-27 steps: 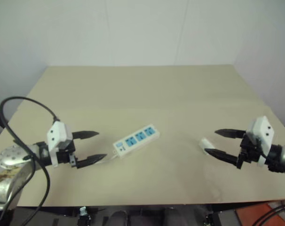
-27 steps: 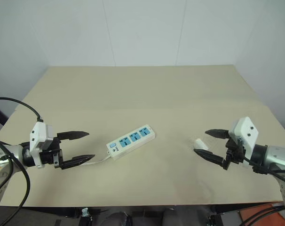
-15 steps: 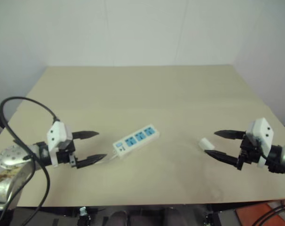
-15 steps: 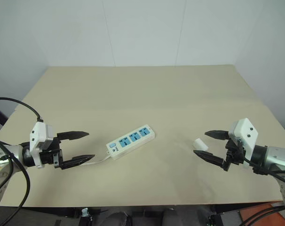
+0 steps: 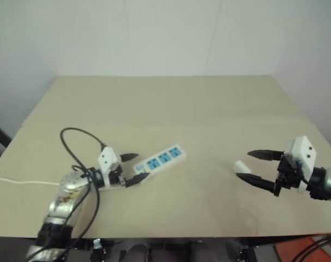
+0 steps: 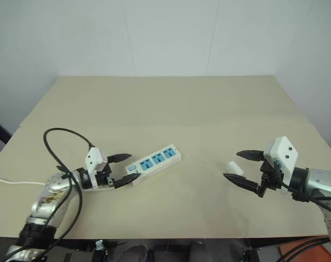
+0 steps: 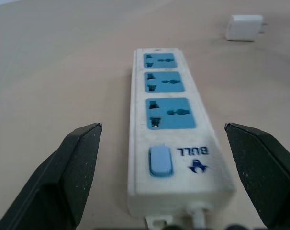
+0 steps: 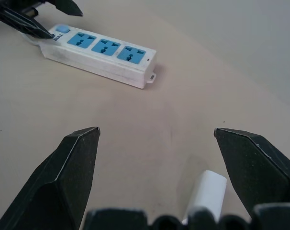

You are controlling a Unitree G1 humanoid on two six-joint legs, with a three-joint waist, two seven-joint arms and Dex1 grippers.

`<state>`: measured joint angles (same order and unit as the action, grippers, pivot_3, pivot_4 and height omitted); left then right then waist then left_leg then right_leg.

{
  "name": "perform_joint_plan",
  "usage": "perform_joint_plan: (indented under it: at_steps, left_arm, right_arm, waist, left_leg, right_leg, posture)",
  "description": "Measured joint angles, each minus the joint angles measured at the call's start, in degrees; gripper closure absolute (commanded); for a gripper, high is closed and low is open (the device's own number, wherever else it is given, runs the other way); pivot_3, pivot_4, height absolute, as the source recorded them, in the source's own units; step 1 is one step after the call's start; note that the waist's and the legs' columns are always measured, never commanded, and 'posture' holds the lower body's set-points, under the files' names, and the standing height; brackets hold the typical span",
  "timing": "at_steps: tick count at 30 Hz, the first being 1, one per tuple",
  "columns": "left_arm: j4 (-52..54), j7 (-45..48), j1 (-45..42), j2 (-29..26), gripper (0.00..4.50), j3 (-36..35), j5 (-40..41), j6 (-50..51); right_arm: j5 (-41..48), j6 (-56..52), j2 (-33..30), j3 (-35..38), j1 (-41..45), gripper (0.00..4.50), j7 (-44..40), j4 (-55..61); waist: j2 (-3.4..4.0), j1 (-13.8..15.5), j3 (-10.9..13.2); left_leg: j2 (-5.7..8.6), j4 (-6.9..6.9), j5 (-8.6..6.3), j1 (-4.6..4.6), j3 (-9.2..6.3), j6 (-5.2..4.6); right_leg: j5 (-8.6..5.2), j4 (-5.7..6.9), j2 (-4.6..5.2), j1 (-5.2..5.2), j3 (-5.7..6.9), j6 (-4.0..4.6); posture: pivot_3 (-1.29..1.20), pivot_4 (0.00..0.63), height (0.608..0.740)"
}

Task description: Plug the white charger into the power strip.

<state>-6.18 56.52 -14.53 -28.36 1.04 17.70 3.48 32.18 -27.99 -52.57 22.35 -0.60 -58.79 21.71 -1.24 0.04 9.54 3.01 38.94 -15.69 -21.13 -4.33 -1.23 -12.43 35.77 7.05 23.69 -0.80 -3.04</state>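
Observation:
The power strip (image 5: 160,159) is a white bar with three blue sockets, lying slantwise at the middle of the beige table (image 5: 171,103). My left gripper (image 5: 140,166) is open, its black fingers standing on either side of the strip's switch end (image 7: 160,160) without closing on it. The white charger (image 6: 235,167) lies on the table to the right, and also shows beyond the strip's far end (image 7: 244,27). My right gripper (image 6: 231,165) is open, with the charger (image 8: 207,194) low between its fingers; contact cannot be told.
The strip's thin white cord (image 5: 18,182) runs off toward the table's left edge. A black cable (image 5: 72,136) loops above my left arm. The table's front edge lies close under both arms, and a white wall stands behind.
My left arm has swung in to the right, bringing its open fingers around the strip's switch end. The right gripper and the charger have stayed where they were.

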Motion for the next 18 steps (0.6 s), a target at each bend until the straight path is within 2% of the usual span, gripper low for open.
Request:
perform_joint_plan:
  at_steps: [5, 9, 18]
  left_arm:
    - [-6.8, 0.26, -2.74, 3.05, 0.04, 1.15, -2.09, -9.42]
    - [-9.27, 1.27, -3.46, 3.45, 0.04, 1.48, -2.14, -12.44]
    - [-8.98, 3.64, -0.98, 3.3, 0.04, 1.52, -0.97, -9.82]
  right_arm:
    - [0.19, -0.03, 0.0, 0.55, -0.58, 0.0, 0.22, 0.84]
    - [0.51, -0.05, 0.0, 0.66, -0.59, 0.0, 0.3, 1.35]
    - [0.63, -0.16, 0.09, 0.71, -0.76, 0.0, 0.67, 1.62]
  waist:
    - [0.03, 0.56, -0.03]
    - [0.02, 0.55, -0.03]
    - [0.0, 0.41, -0.02]
  left_leg:
    - [0.02, 0.02, 0.0, 0.13, -0.01, 0.0]
    - [0.01, 0.0, 0.0, 0.36, -0.01, 0.0]
    - [0.01, 0.0, 0.0, 0.35, -0.02, -0.01]
  right_leg:
    - [0.0, 0.0, 0.02, -0.19, 0.01, -0.02]
    - [-0.02, -0.04, 0.02, -0.45, 0.03, -0.06]
    - [-0.04, -0.04, 0.02, -0.43, 0.03, -0.09]
  posture:
    - [0.0, 0.15, 0.74]
    - [0.0, 0.15, 0.74]
    - [0.0, 0.15, 0.74]
